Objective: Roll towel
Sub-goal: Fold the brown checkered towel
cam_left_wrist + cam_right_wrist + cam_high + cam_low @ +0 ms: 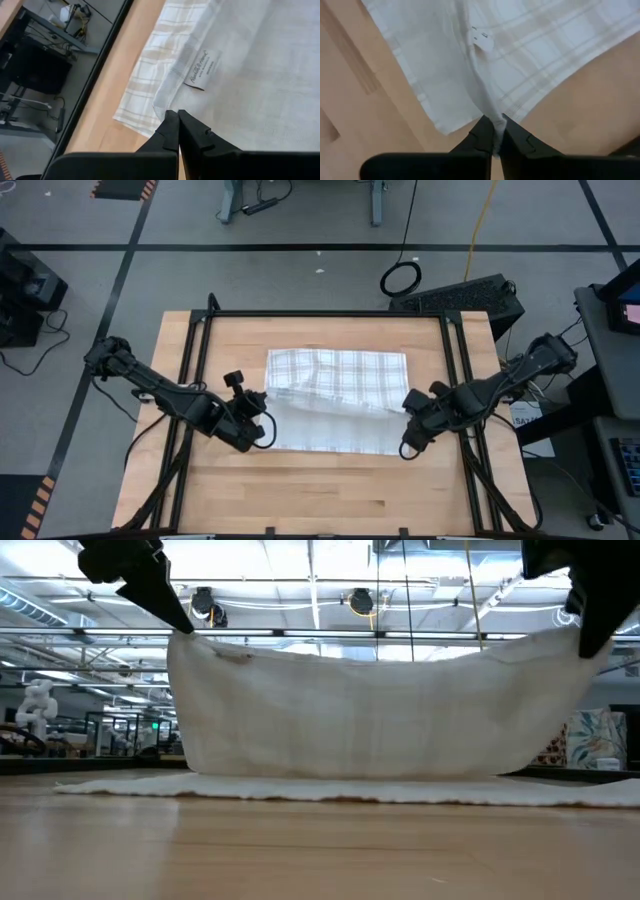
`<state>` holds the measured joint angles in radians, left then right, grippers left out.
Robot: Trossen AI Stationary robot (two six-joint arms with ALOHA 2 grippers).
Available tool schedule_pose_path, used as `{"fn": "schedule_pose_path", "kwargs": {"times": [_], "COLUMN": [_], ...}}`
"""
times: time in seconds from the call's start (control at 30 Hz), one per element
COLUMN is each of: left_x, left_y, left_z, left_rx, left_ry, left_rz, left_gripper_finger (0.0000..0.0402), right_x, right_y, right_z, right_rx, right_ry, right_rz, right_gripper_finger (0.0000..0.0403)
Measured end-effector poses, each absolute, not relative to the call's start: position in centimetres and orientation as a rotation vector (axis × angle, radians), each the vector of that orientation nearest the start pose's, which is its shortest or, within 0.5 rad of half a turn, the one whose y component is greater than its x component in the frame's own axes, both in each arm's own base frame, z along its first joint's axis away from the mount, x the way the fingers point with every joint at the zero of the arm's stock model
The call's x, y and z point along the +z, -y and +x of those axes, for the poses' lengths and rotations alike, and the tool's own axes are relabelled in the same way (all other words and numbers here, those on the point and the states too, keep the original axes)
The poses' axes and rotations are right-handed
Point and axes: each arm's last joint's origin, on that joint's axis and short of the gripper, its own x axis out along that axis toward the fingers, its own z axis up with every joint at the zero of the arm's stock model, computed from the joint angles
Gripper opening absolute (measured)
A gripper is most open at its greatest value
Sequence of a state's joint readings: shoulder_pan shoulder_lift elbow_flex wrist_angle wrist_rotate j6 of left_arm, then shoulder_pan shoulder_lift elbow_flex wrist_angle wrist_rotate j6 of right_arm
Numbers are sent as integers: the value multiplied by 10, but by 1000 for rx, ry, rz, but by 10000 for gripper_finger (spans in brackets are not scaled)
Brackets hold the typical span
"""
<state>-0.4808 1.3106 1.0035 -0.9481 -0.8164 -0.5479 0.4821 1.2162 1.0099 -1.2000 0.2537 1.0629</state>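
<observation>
While the towel [335, 400] lies at the middle of the wooden table [330, 500], its near edge is lifted off the surface and hangs as a sagging sheet between the two arms. At about 9 o'clock from the cloth, the left end effector [262, 406] is clenched on the raised left corner; at about 3 o'clock, the right end effector [410, 402] is pinched on the raised right corner. Checked fabric stays flat toward 12 o'clock, with a sewn label [201, 69] near the left grip. Bare tabletop lies open toward 6 o'clock.
</observation>
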Motion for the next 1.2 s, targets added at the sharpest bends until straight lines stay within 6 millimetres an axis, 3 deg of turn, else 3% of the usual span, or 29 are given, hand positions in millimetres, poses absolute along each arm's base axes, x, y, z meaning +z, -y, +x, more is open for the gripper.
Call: {"fn": "schedule_pose_path", "kwargs": {"times": [0.3, 0.87, 1.2], "left_x": [258, 263, 298], "left_y": [88, 87, 79], "left_z": [214, 210, 201], "left_rx": [538, 662, 765], "left_ry": [-871, -765, -610], "left_rz": [270, 419, 538], "left_gripper_finger": [3, 3, 3], "right_x": [241, 240, 240], "right_y": [-90, -91, -90], "right_z": [180, 181, 182], "right_rx": [-452, -428, -427], "right_ry": [-1185, -1188, -1187], "right_rz": [426, 431, 422], "right_gripper_finger": [11, 11, 11]}}
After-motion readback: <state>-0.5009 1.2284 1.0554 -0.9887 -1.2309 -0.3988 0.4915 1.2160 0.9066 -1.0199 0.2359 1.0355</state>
